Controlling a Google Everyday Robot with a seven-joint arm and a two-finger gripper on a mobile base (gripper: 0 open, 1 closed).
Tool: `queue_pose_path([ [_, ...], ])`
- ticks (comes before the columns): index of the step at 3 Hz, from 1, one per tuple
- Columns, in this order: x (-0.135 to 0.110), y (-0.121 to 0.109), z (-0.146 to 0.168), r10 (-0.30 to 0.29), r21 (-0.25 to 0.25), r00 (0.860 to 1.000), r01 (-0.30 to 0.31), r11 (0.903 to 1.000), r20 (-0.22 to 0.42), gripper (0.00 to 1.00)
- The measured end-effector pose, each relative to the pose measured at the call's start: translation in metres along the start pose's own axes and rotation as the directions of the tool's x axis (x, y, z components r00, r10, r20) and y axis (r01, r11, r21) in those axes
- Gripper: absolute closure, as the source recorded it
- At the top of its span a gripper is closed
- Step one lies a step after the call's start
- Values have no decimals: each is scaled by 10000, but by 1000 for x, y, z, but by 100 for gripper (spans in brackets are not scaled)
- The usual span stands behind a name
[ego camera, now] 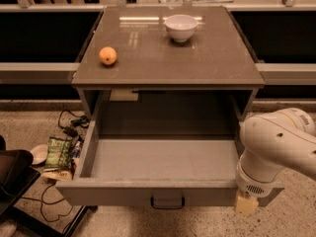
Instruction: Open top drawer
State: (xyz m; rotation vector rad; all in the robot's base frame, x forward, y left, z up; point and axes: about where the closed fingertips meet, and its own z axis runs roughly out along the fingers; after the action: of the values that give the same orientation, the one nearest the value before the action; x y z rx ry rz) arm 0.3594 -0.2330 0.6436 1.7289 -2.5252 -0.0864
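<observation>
From my station, the top drawer (163, 159) stands pulled well out of the cabinet toward the camera, in the lower middle of the view. Its deep grey inside shows a pale flat piece at the back left. The small dark loop handle (168, 202) sits at the centre of the front panel, near the bottom edge of the picture.

My gripper (246, 204) hangs at the right end of that front panel, well to the right of the handle. It shows only as a pale yellowish tip below the wrist. It is about half open, but I cannot tell whether it touches the panel. The white arm (281, 147) comes in from the right and covers the drawer's right front corner.

Above the drawer, the brown counter (217, 58) carries an orange (108, 56) near its left side. A white bowl (180, 27) stands further back, near the middle and well apart from the fruit.

On the floor to the left of the drawer lie a green snack bag (59, 152) and some dark cables (69, 125).
</observation>
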Motion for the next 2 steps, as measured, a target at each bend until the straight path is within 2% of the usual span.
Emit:
queue_pose_path([
  [1,2,20,-6,175,-53,9996,-177,9998,-200,73],
  [2,2,20,-6,175,-53,9996,-177,9998,-200,96],
])
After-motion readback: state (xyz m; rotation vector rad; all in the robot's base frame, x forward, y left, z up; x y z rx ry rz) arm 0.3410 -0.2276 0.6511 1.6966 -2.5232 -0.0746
